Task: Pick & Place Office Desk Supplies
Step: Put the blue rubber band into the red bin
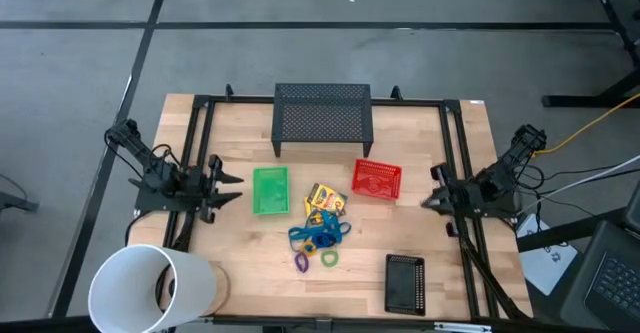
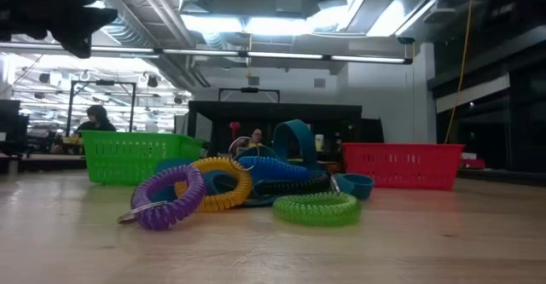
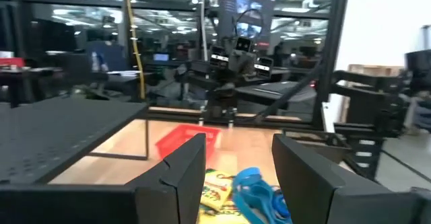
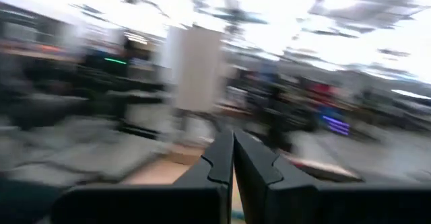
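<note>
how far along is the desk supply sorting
Nothing looks done: the green tray and red tray appear empty. Nothing in hand: left gripper open, right gripper shut, both at the table's sides. Crayon boxes, blue cord bundle and rings remain piled mid-table.

Pale wood table [image 1: 420, 153], glossy coiled-plastic rings [image 2: 317, 207]

The crayon boxes [image 1: 325, 199] lie between 2 mesh trays [image 1: 270, 190], with the cord bundle [image 1: 318, 232] just beside them.
</note>
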